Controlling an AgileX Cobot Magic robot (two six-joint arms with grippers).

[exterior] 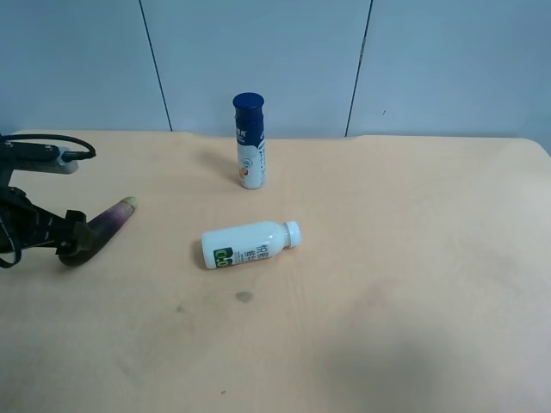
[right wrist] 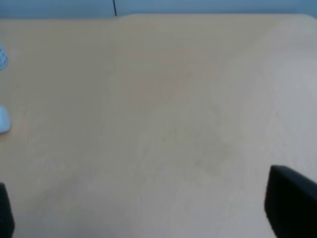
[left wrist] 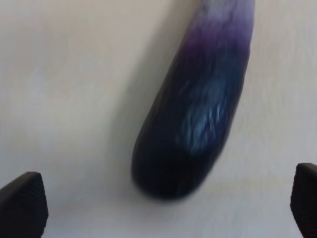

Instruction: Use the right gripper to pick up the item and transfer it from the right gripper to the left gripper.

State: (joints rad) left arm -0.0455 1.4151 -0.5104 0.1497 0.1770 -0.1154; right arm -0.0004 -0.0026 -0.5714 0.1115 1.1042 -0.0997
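Note:
The eggplant [exterior: 108,222] lies on the table at the exterior high view's left, dark purple fading to a pale tip. The left gripper [exterior: 73,234] is at its dark end. In the left wrist view the eggplant [left wrist: 198,119] lies on the table just ahead of the left gripper [left wrist: 163,206], whose two fingertips stand wide apart at either side and do not touch it. The right gripper [right wrist: 148,208] is open and empty over bare table. It is out of the exterior high view.
A white bottle with green print [exterior: 250,243] lies on its side near the table's middle. A blue-capped bottle [exterior: 249,142] stands upright behind it. A grey wall rises behind the table's far edge [exterior: 344,136]. Black cables [exterior: 43,151] run at the left.

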